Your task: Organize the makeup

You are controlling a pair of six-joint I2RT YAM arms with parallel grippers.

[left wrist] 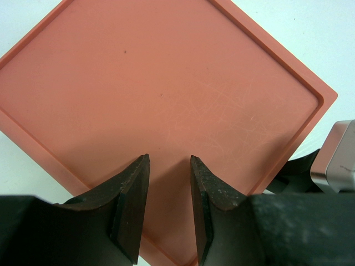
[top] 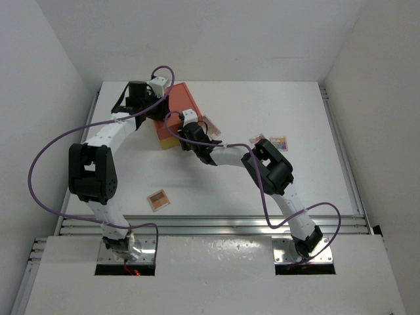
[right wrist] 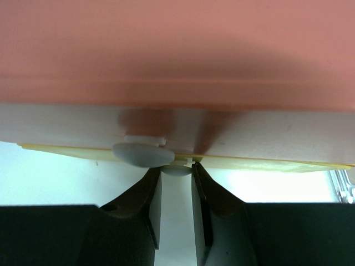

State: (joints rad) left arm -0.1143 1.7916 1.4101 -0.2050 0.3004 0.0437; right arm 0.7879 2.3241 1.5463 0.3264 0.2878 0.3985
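No text readable — perhaps too small.

A robot lab cell: plain white walls (top: pixel 52 52) close in beyond and on both sides of the left gripper (left wrist: pixel 169 159), which hangs over a white table (top: pixel 275 105). Aluminium rails (top: pixel 216 223) and bolted arm bases (top: pixel 121 246) lie on the near side of it, with purple cables (top: pixel 29 180) looping loose.

light: bright, even, from above | tabletop (top: pixel 216 190): white, nearly washed out, faint soft shadows | left wrist: orange-red box (left wrist: pixel 166 100) sharp, fine scratches catch light | right wrist: box face and grey knob (right wrist: pixel 177 170) blurred, dark shadow above jaws, white glare below them
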